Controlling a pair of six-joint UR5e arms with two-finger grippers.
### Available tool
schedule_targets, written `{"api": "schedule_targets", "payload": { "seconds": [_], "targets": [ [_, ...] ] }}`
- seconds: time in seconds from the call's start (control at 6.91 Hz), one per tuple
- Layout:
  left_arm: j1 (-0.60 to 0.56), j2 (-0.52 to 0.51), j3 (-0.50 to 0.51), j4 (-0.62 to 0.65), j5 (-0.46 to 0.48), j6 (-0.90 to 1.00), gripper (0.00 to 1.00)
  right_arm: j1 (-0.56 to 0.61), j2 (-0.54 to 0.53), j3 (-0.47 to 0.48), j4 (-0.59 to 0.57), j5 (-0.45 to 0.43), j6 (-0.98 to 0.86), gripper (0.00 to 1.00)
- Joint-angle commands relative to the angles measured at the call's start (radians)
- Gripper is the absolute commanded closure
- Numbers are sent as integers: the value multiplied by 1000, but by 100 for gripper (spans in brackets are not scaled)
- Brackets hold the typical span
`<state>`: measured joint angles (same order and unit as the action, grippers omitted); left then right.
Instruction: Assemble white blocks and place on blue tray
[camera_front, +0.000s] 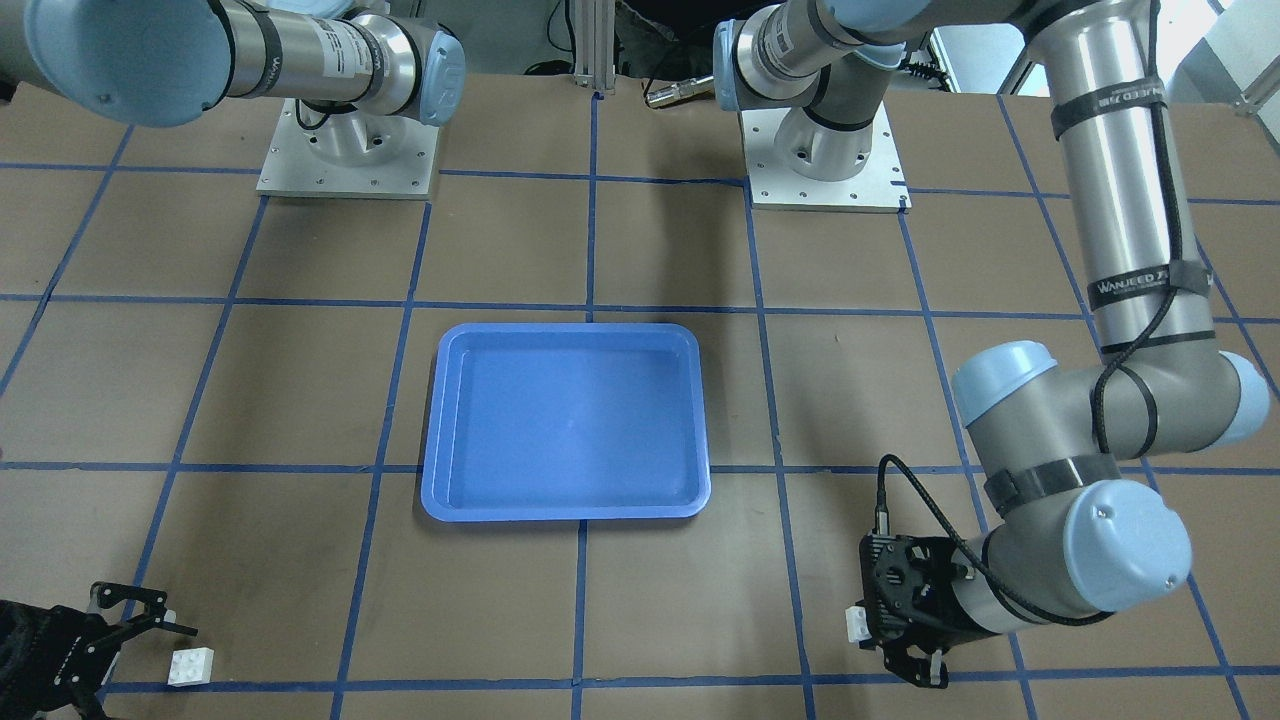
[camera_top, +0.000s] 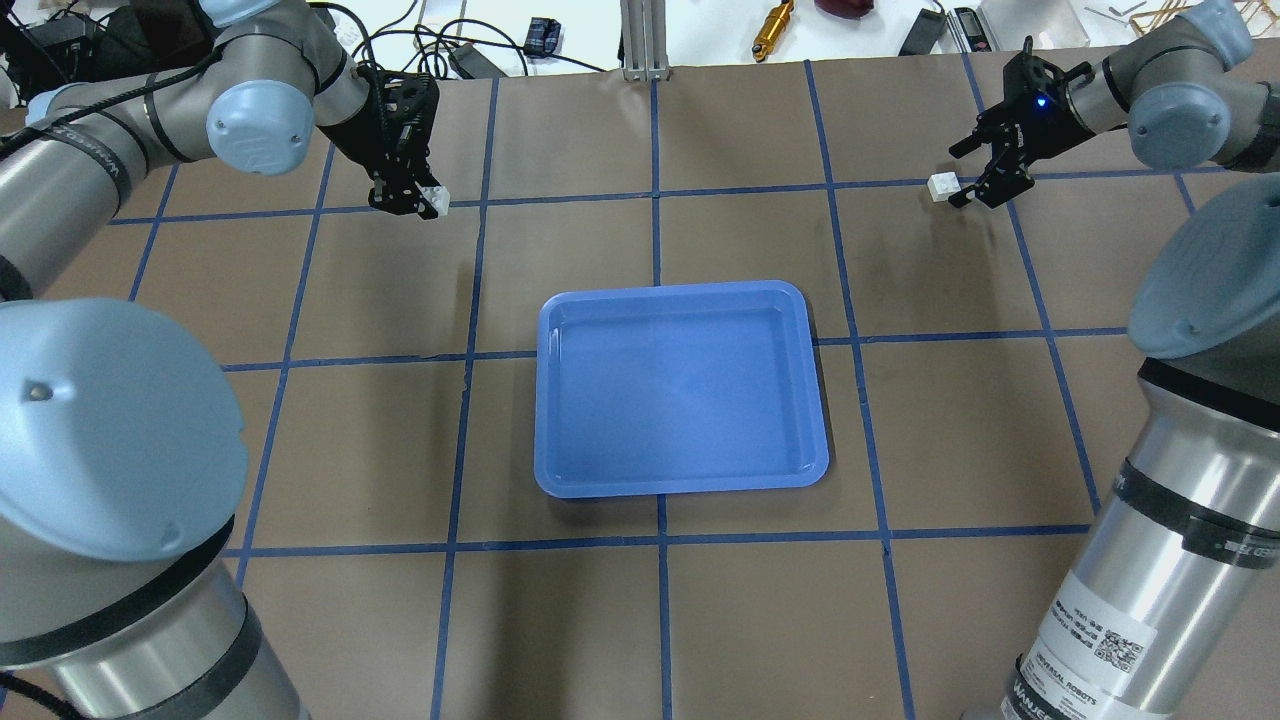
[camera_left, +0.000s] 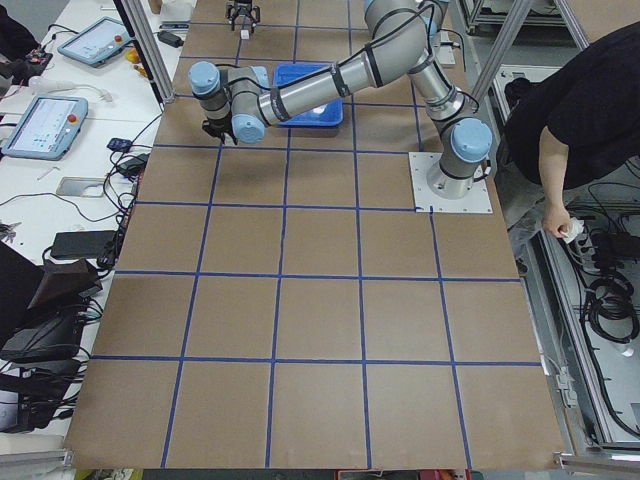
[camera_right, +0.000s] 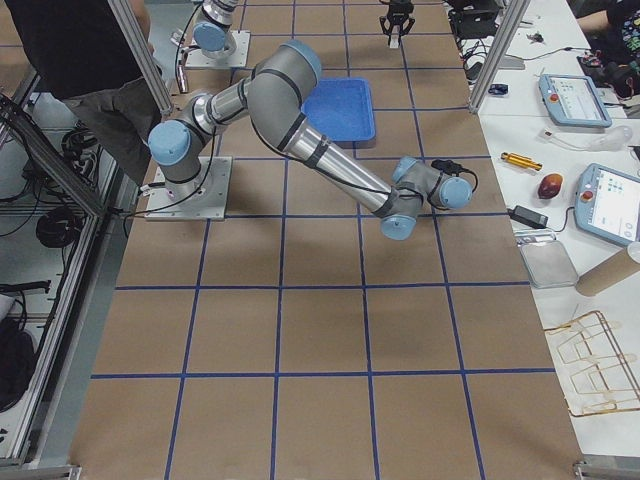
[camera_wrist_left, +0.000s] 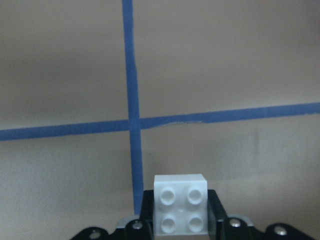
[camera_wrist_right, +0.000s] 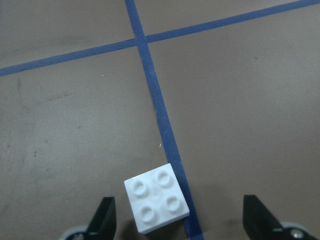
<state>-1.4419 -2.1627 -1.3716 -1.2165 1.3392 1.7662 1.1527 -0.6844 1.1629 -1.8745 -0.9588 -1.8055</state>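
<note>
One white block (camera_wrist_left: 180, 204) is clamped in the left gripper (camera_top: 408, 205); the second block (camera_wrist_right: 156, 204) lies skewed between the jaws of the wide-open right gripper (camera_wrist_right: 182, 220), so closing may spin it away. The blue tray (camera_top: 680, 289) sits well apart.

The big brown table top (camera_left: 320, 300) is marked into squares by blue tape lines (camera_left: 320, 275), and thin silver metal posts (camera_left: 143, 50) stand at its edges. Along one side runs a long white bench (camera_right: 520, 130) with two flat screens with light blue edges (camera_right: 615, 195), a brown cardboard tube (camera_right: 610, 268), a gold wire rack (camera_right: 590, 365) and a small silver metal tray (camera_right: 545, 260). On the other side a person in a black shirt (camera_left: 580, 100) stands by the grey floor (camera_left: 600, 380), near loose black cables (camera_left: 610, 305).
</note>
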Motion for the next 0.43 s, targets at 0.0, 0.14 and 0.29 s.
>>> {"api": "schedule_targets", "payload": {
  "seconds": [0.0, 0.14, 0.29],
  "targets": [
    [-33, 175, -168, -12, -15, -42, 100, 1, -3, 0, 0, 0, 0, 35],
    [-58, 226, -208, -30, -29, -54, 100, 1, -3, 0, 0, 0, -1, 45],
    [-90, 269, -221, -105, -38, -74, 100, 1, -4, 0, 0, -1, -1, 62]
  ]
}}
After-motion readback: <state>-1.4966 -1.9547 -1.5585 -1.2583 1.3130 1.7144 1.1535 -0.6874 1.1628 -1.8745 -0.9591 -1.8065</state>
